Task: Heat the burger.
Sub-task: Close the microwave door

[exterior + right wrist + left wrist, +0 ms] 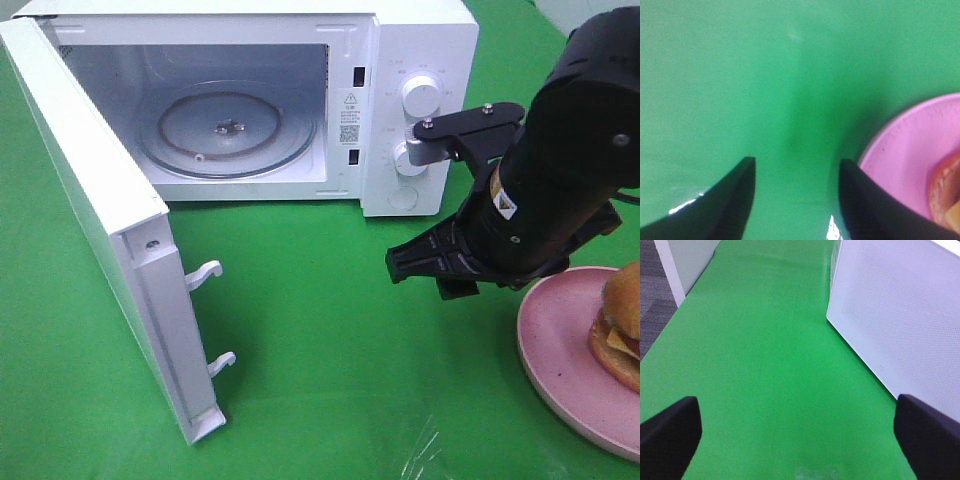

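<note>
— Green cloth (330, 330) covers the whole worktop. What do we see of our right gripper (797, 172)?

— We see its two dark fingers (730, 200) parted, with only green cloth in the gap; it holds nothing. It hangs over the cloth just beside the rim of the pink plate (560, 350), near the worktop's right edge.

— And the burger (622, 325)?

— It sits on that plate, at the far right, cut off by the edge of the high view. We can make out the brown bun and some yellow and red filling.

— Our left gripper (797, 432)?

— Spread wide and empty, over bare cloth, beside the outer face of the microwave door (900, 315).

— The microwave (400, 100) itself?

— White, toward the back edge of the worktop, its door (110, 230) swung fully open to the left. We see the glass turntable (225, 130) inside with nothing on it, and two round knobs (418, 97) on the panel.
</note>
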